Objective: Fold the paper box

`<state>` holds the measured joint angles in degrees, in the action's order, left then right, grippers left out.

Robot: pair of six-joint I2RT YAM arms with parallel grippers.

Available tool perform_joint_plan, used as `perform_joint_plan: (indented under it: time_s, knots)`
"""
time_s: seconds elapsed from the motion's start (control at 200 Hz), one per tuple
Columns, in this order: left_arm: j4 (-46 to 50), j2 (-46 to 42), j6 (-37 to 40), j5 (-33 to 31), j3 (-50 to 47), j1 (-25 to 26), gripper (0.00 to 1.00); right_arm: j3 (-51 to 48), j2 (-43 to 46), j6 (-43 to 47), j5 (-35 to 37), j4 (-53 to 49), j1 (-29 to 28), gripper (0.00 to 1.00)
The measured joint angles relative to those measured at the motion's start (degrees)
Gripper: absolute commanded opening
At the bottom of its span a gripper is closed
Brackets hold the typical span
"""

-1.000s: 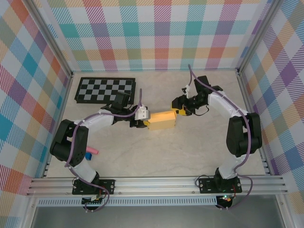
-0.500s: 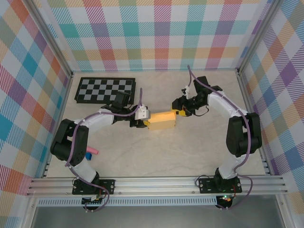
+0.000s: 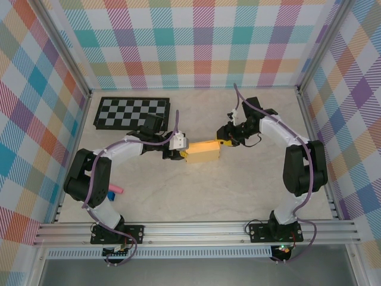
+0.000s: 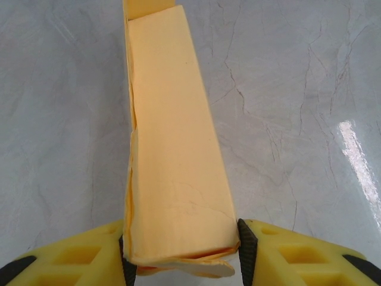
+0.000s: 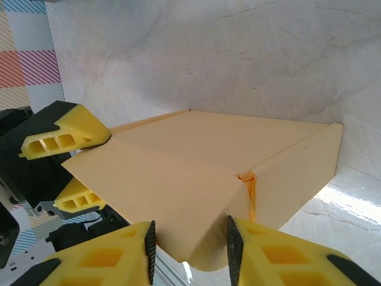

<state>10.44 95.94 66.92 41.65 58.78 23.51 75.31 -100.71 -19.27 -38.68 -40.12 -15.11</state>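
Note:
The paper box (image 3: 202,151) is a small yellow-orange card box lying mid-table between the two arms. My left gripper (image 3: 183,156) is shut on its left end. In the left wrist view both pads press the sides of the box (image 4: 172,149), and a loose flap edge sticks out under my left gripper (image 4: 184,253). My right gripper (image 3: 221,142) is at the box's right end. In the right wrist view my right gripper (image 5: 190,244) pinches a bent corner flap of the box (image 5: 226,149), a pad touching each side.
A black-and-white checkerboard panel (image 3: 132,113) lies at the back left. A small pink piece (image 3: 116,189) and a blue piece (image 3: 111,195) lie by the left arm's base. Plaid walls and metal rails enclose the table (image 3: 196,196). The left gripper's yellow fingers (image 5: 59,134) appear in the right wrist view.
The right gripper has shifted slightly and the box's right end has moved a little with it. The left arm has not moved.

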Motion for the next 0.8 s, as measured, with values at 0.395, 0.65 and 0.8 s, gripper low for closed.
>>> perform_joint_plan:
  time_s: [0.395,0.65,0.8]
  knots:
    - [2.4,0.35,0.09,-0.66,0.42,0.0,0.71,-4.66,1.81,-2.82,3.3,4.09,-1.88,0.28]
    - [3.34,-2.64,-4.04,-0.59,-0.15,-0.85,1.0,-4.98,1.88,-3.85,3.85,4.87,-1.88,0.28]
    - [2.58,-11.34,-10.25,-0.2,-1.97,-1.9,1.0,-4.98,1.9,-4.87,3.93,5.4,-1.88,0.31]
